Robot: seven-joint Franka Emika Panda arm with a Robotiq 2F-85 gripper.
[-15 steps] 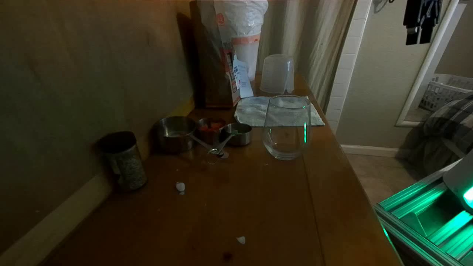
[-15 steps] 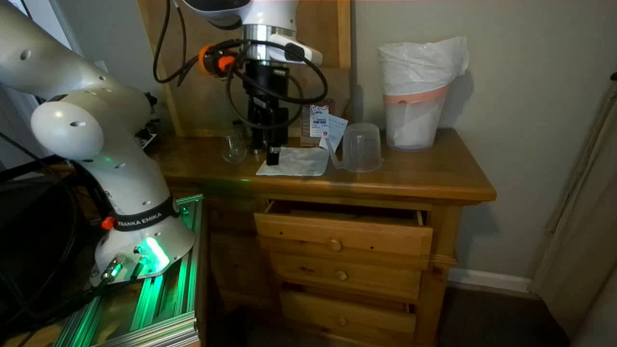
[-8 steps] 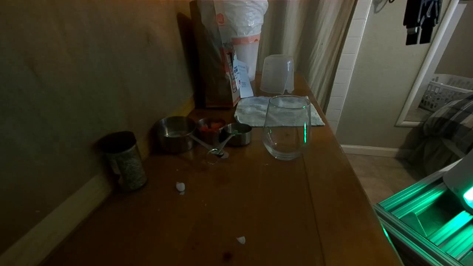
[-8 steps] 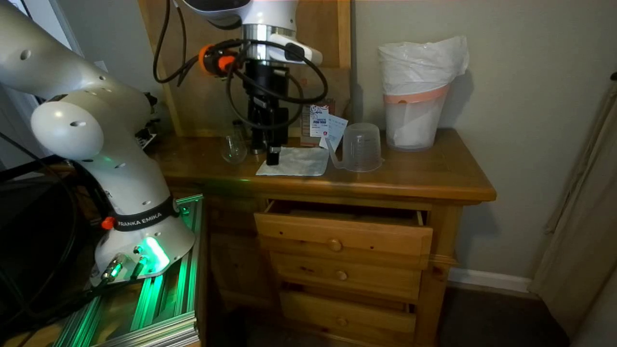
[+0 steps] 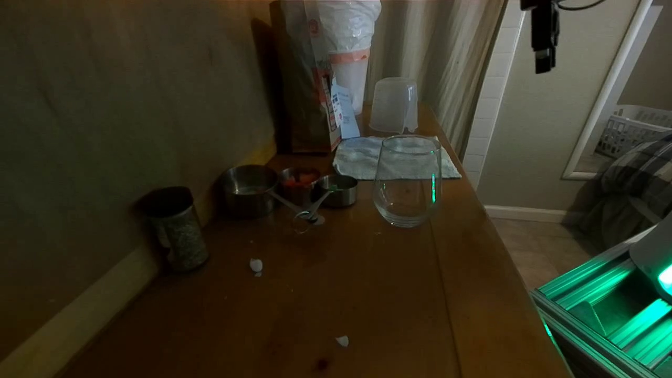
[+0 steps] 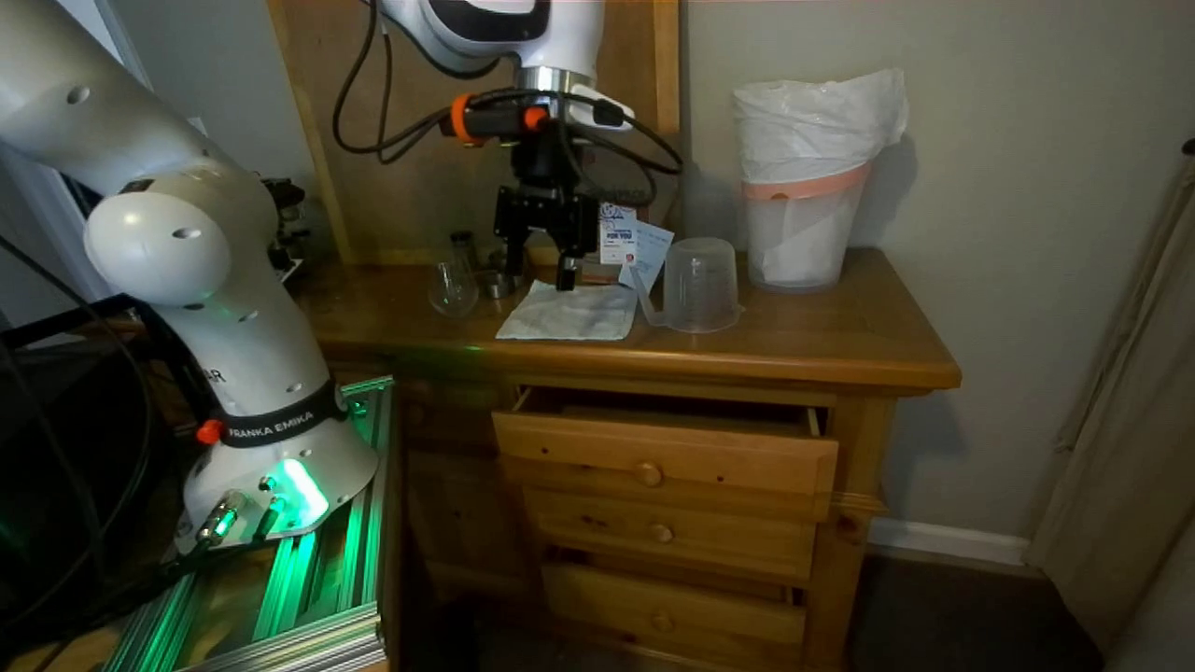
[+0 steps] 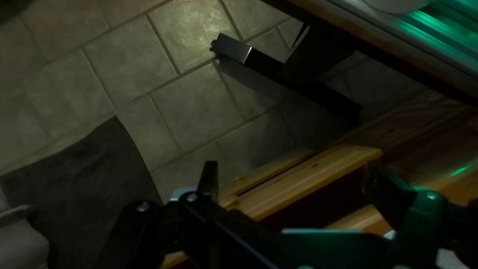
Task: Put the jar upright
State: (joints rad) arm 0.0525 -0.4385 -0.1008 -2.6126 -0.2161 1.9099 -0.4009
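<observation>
The jar (image 6: 701,285) is pale and translucent, with a handle. It stands upside down on the wooden table, wider mouth down, and also shows in an exterior view (image 5: 391,105). In an exterior view its handle points left, towards the cloth. My gripper (image 6: 540,273) is open and empty, left of the jar and higher than the tabletop. In an exterior view one finger (image 5: 545,60) shows beyond the table's edge. In the wrist view the gripper (image 7: 293,179) has its fingers wide apart over floor and an open drawer; the jar is out of that view.
A cloth (image 6: 569,313) lies beside the jar. A clear drinking glass, metal measuring cups (image 5: 251,191) and a dark can (image 5: 178,231) stand further along. A paper bag (image 5: 310,105) and a lined bin (image 6: 808,224) stand behind. The top drawer (image 6: 663,457) is pulled out.
The gripper has turned, so both open fingers now show. It has moved right and a little up in an exterior view. The jar has not moved.
</observation>
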